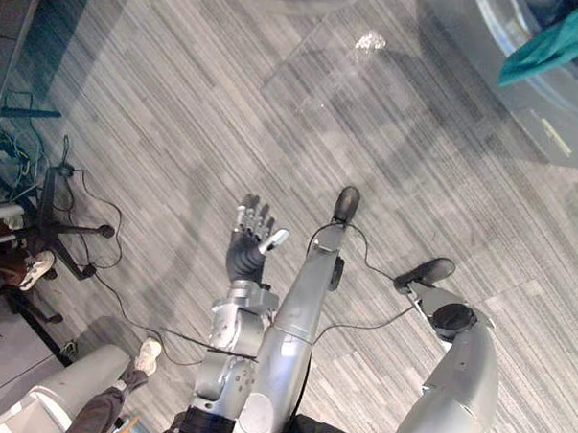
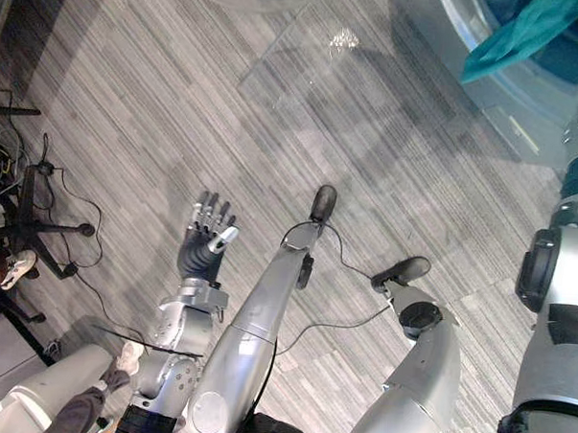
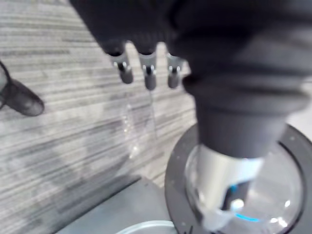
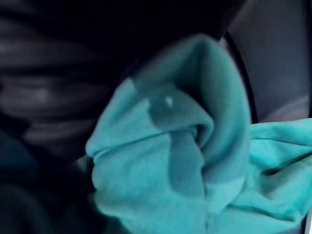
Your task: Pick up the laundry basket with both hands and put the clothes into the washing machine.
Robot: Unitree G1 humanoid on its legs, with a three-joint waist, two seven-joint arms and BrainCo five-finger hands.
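Note:
A teal cloth point(image 1: 551, 46) hangs out of the opening of the grey washing machine point(image 1: 543, 108) at the far right. In the right wrist view the same teal cloth point(image 4: 195, 146) lies bunched very close, against my dark right hand. My right arm point(image 2: 560, 276) reaches up along the right edge toward that opening. Over the striped floor, well left of the machine, my left hand point(image 1: 247, 253) is open and holds nothing. Its straight fingers point(image 3: 147, 73) point past the machine's round glass door point(image 3: 171, 180).
A clear plastic mat point(image 1: 362, 76) lies on the grey striped carpet in front of the machine. An office chair base point(image 1: 63, 228) with cables stands at the left. A person's leg and white shoe point(image 1: 145, 356) show at the lower left, beside a pale rounded object point(image 1: 61, 389).

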